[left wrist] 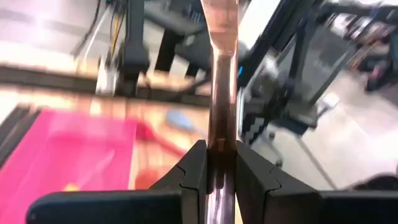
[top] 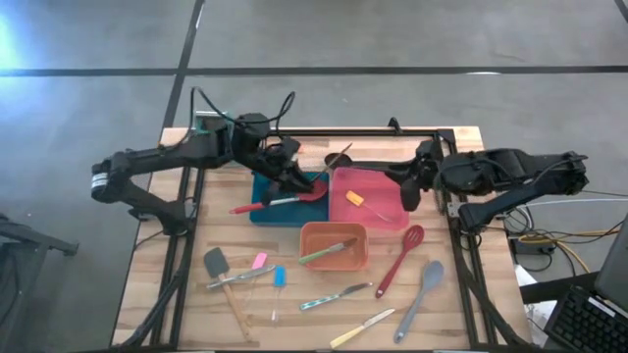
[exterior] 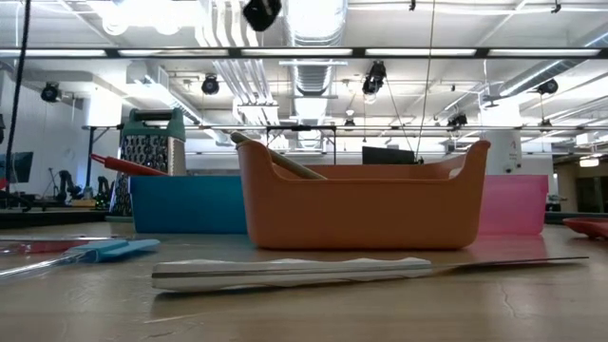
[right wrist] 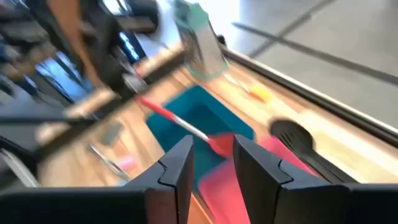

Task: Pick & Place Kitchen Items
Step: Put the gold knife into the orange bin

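My left gripper (top: pixel 292 176) (left wrist: pixel 221 149) is over the blue tray (top: pixel 265 211) and is shut on a slim copper-brown utensil handle. A red spoon (top: pixel 280 201) lies across that tray, head (top: pixel 314 191) toward the pink tray (top: pixel 378 211). My right gripper (top: pixel 407 191) (right wrist: pixel 212 146) hovers open over the pink tray's right part, which holds a small orange-headed spatula (top: pixel 355 199). The orange tray (top: pixel 334 257) (exterior: pixel 361 204) holds a green-handled utensil (top: pixel 329 252). A red spoon (top: pixel 399 260), a grey spoon (top: pixel 420 294), knives and small spatulas lie on the near table. My left gripper pinches the copper-brown handle (left wrist: pixel 222 118) between its two fingers. The handle runs along the fingers and out past their tips, toward the table's right. Its far end leaves the wrist view, so which utensil it is cannot be told.
A box grater with a teal top (exterior: pixel 152 142) (right wrist: pixel 199 37) stands beyond the blue tray. A black spoon head (right wrist: pixel 292 134) (top: pixel 339 157) sits by the far edge between the trays. A knife (exterior: pixel 285 274) lies in front of the orange tray. Black frame rails run along the table's sides.
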Available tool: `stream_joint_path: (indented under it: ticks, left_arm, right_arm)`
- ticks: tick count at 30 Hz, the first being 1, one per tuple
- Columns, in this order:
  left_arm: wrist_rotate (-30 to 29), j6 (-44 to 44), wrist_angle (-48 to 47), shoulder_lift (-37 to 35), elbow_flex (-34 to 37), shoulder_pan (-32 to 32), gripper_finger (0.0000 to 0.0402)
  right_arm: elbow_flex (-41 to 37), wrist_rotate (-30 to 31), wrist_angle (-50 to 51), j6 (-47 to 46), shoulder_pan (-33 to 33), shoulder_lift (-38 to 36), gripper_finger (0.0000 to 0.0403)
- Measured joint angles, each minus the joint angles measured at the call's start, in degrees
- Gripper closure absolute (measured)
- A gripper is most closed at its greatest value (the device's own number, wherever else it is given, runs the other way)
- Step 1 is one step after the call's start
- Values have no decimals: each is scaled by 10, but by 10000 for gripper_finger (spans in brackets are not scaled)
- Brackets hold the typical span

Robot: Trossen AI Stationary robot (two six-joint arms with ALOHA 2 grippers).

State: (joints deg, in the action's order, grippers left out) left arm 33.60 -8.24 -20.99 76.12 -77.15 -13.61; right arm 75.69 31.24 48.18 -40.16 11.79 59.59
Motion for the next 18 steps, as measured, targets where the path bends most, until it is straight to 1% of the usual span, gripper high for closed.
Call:
stream_joint_path:
  ticks: [5,8,11,14,16,18]
  left_arm:
    - [-66,27,-214,7,-75,0,347]
    - [-105,15,-310,27,-127,5,347]
    - [-139,-24,-364,48,-173,22,347]
    - [-172,-59,-382,67,-200,48,347]
    - [-188,-93,-388,81,-206,69,347]
    - [-191,-133,-391,97,-207,90,347]
  right_arm:
    - [-1,3,71,-2,-2,-8,309]
    - [-1,6,90,0,-8,-5,313]
    - [-1,5,120,-2,-16,-4,314]
    - [-1,5,178,-9,-32,-9,311]
    - [-1,5,231,-36,-47,-16,308]
    - [-1,4,280,-76,-60,-27,304]
